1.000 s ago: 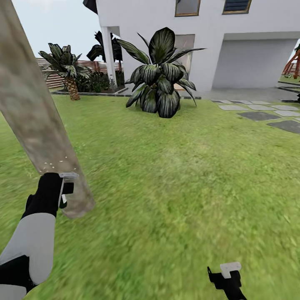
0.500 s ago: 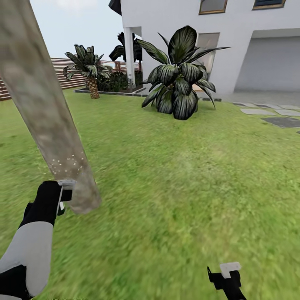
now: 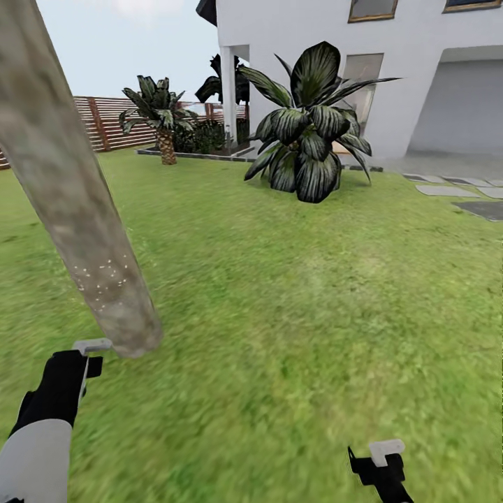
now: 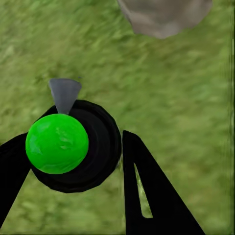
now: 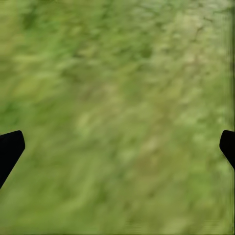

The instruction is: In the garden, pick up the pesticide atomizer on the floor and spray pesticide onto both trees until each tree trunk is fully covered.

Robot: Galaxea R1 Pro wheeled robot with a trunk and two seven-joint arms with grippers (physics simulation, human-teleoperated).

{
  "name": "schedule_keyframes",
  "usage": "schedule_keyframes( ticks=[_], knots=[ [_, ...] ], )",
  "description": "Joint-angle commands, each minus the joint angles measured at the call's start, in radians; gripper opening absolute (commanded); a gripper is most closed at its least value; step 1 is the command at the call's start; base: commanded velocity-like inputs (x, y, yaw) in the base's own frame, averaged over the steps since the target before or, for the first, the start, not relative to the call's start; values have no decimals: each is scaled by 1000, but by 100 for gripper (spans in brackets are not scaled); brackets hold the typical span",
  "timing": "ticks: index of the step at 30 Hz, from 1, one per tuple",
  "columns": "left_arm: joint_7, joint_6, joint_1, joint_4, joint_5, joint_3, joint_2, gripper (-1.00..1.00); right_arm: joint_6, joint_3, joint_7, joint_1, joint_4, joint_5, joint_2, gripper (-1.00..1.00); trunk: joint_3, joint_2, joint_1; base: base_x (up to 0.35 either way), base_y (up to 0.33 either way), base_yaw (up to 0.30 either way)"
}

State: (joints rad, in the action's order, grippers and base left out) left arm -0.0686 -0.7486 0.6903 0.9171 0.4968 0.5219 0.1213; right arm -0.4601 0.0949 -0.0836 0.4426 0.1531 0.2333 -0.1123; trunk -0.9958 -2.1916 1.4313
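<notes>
A thick tree trunk (image 3: 77,202) of mottled grey-brown bark leans across the left of the head view, with a patch of small white specks (image 3: 105,278) near its base. Just below that base, my left gripper (image 3: 78,365) is shut on the pesticide atomizer (image 3: 91,345), whose pale grey head points toward the trunk. From the left wrist camera the atomizer (image 4: 73,147) is a dark bottle with a green spot, held between black fingers (image 4: 147,196), and the trunk base (image 4: 164,17) lies beyond it. My right gripper (image 3: 381,462) hangs open and low over grass (image 5: 117,122).
A big dark-leaved plant (image 3: 307,140) stands mid-lawn before a white house (image 3: 391,77). A short palm (image 3: 162,122) and a brown slat fence (image 3: 98,122) are at the back left. Grey stepping stones (image 3: 454,190) lie at right. Open lawn (image 3: 293,300) spreads ahead.
The head view has panned left, shifting the scene right. My left gripper with the atomizer has dropped from beside the trunk's lower part to below its base. The right gripper holds still.
</notes>
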Motion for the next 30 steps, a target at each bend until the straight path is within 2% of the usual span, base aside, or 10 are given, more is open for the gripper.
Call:
schedule_keyframes(
  ticks=[1, 7, 21, 30],
  knots=[
    [-6, 3, 0, -2, 8, 2, -2, -100, -3, 8, -2, 1, -1, 11, 0, 100, -1, 0, 0, 142, -280, 0],
    [-5, 47, 0, -7, 6, 5, -6, -100, -3, 8, -2, 1, -1, 11, 1, 100, -1, 0, 0, 179, -285, 25],
    [-4, 51, 0, -7, 8, 3, -12, -100, -3, 8, -2, 1, -1, 11, 0, 100, -1, 0, 0, 216, -276, 259],
    [-3, 51, 0, -7, 10, 3, -12, -100, -3, 8, -2, 1, -1, 11, 1, 100, -1, 0, 0, 231, -268, 19]
  ],
)
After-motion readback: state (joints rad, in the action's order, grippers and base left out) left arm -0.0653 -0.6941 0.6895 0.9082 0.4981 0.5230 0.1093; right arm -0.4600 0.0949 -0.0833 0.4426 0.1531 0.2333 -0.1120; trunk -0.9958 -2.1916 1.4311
